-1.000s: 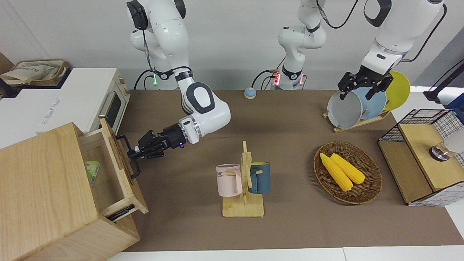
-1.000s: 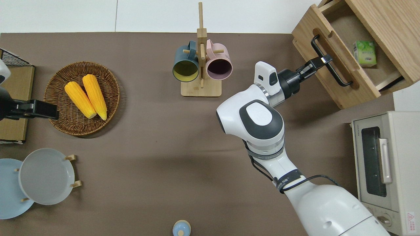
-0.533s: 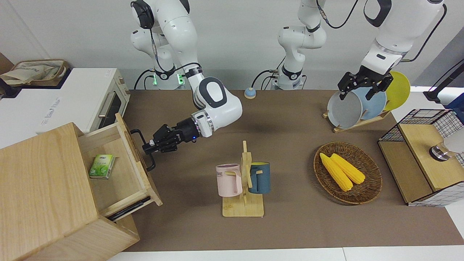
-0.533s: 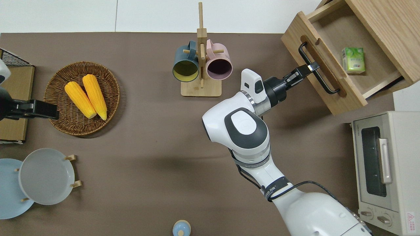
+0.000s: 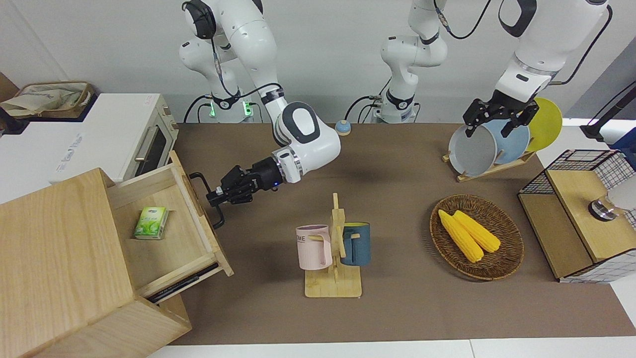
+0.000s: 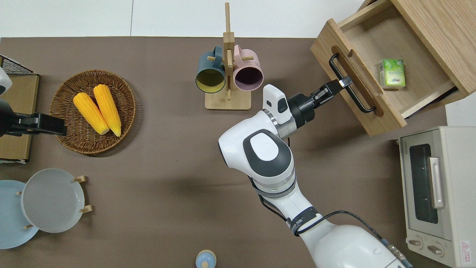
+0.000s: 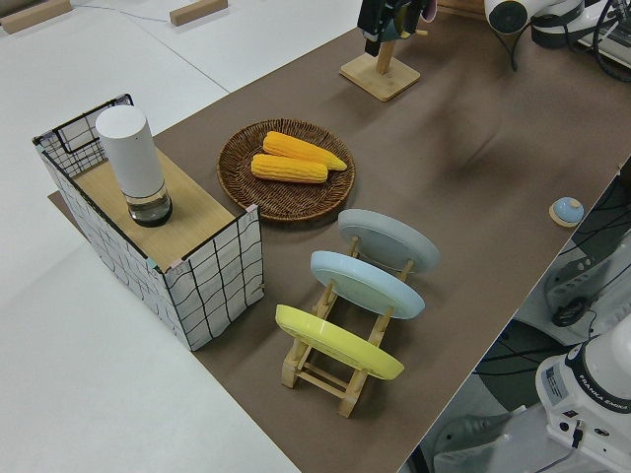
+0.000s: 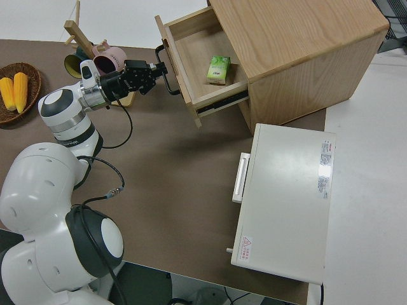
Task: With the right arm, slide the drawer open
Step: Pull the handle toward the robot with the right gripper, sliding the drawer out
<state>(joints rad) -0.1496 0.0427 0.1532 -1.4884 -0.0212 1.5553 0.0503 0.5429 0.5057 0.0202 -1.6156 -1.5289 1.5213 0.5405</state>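
cabinet (image 5: 54, 258): cut off by front and overhead view edges | oven (image 6: 438, 193): cropped at overhead edge | handle (image 6: 351, 83): middle covered by right gripper (image 6: 344, 82) | blue plate (image 6: 9, 219): partly hidden under grey plate (image 6: 52, 199), cropped at edge

We see two yellow corn cobs (image 5: 468, 234) lying in a round wicker basket (image 5: 507, 266) on the brown tabletop (image 5: 397, 308). A pink mug (image 5: 314, 247) and a dark blue mug (image 5: 357, 243) hang on a wooden mug stand (image 5: 334, 286).

Right arm (image 6: 267, 152): elbow bent, forearm reaching low and level, blue light lit at wrist. Right gripper (image 6: 344, 82): black, two fingers closed around a black bar. Left arm (image 5: 534, 40): parked; left gripper (image 5: 497, 117) pointing down
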